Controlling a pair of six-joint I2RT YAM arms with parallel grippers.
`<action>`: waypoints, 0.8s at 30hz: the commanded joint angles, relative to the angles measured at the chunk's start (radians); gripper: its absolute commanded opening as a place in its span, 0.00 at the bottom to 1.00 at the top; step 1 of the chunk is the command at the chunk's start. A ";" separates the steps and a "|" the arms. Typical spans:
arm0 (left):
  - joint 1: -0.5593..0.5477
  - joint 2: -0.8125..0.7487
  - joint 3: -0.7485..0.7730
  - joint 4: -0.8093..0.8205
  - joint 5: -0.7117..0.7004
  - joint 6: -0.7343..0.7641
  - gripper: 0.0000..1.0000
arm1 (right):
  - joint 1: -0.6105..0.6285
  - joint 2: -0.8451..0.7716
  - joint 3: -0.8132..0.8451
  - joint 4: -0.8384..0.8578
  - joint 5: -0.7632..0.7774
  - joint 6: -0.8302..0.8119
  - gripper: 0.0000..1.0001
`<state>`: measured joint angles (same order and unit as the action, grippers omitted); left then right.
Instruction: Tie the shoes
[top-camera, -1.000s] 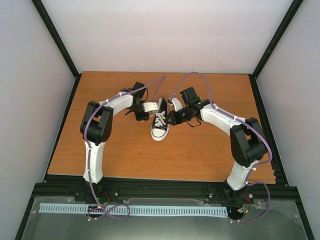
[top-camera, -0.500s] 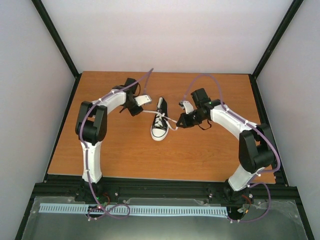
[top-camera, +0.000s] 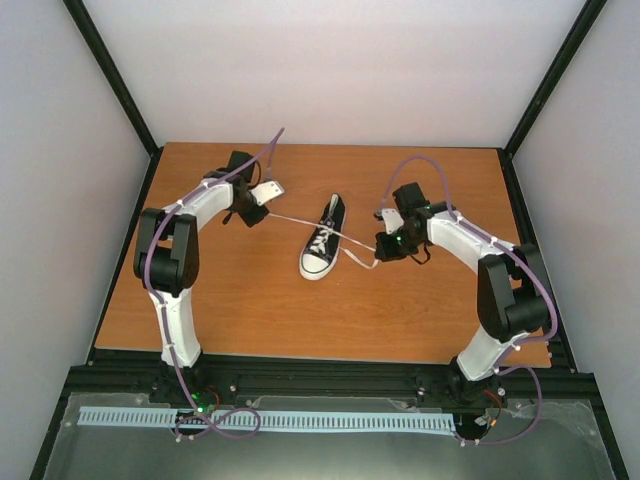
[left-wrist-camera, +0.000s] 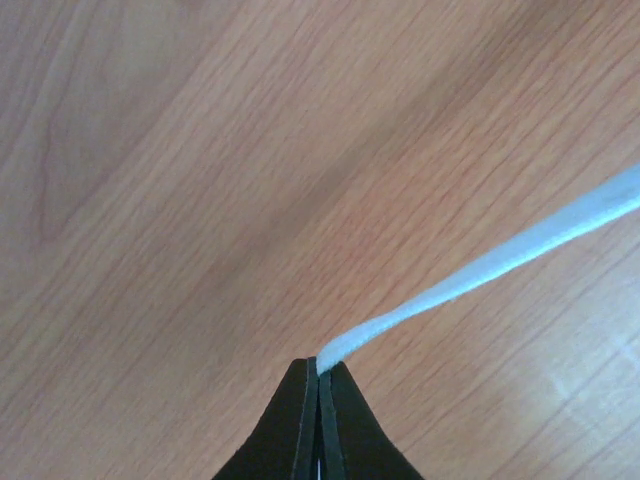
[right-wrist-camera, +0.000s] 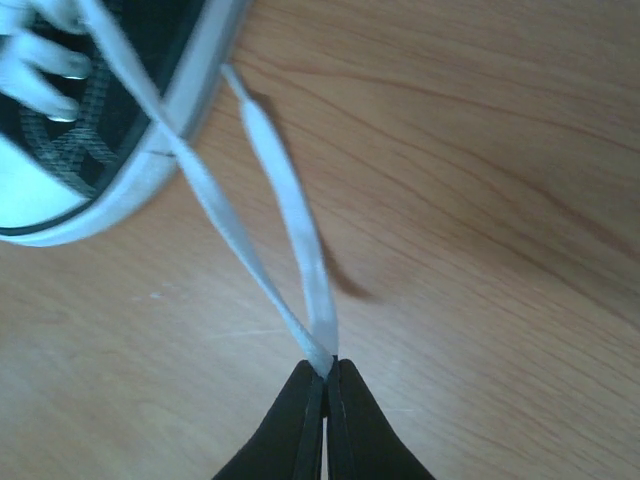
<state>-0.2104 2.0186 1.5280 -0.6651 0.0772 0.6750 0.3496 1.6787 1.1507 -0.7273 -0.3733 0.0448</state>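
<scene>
Finds both arms swung outward from where they stood 1 second ago, when the 2 end effectors crowded the sneaker (top-camera: 322, 240) from either side; now stands each well apart from it, left toward the far-left part of the surface (top-camera: 250, 310), right toward the right side. Finds the sneaker turned too, heel now tipped to the right and white toe cap pointing near-left, where before it lay almost straight. Sees the left lace (left-wrist-camera: 480, 265), earlier slack, drawn into a straight line from the eyelets out to the left. Shows the left end effector (left-wrist-camera: 319, 368) closed, black tips pinching the very end of that lace above bare wood. Shows the right end effector (right-wrist-camera: 326, 368) closed as well, clamping the right lace (right-wrist-camera: 300, 250), which reaches the tips as 2 white strands, one from over the shoe's sole edge and one from beside it. Counts 1 sneaker, 2 arms, 2 end effectors, 2 laces. Places the sneaker upright on its sole near the middle of the surface, slightly toward the far side. Leaves a wide band of wood between the sneaker and the near edge, and more behind it up to the far edge. Meets a black frame (top-camera: 120, 90) and pale side walls (top-camera: 60, 200) along the borders.
</scene>
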 joint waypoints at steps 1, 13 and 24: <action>0.052 -0.020 -0.018 0.038 -0.070 0.005 0.01 | -0.075 0.041 -0.076 0.036 0.039 0.001 0.03; 0.003 -0.052 -0.097 -0.020 0.028 -0.034 0.01 | -0.124 0.112 -0.080 0.153 -0.077 0.031 0.03; -0.261 -0.010 -0.124 0.025 0.048 -0.090 0.01 | -0.020 0.241 0.022 0.319 -0.069 0.142 0.03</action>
<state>-0.4370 1.9949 1.3773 -0.6426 0.1005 0.6258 0.2932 1.8801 1.1320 -0.4950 -0.4419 0.1284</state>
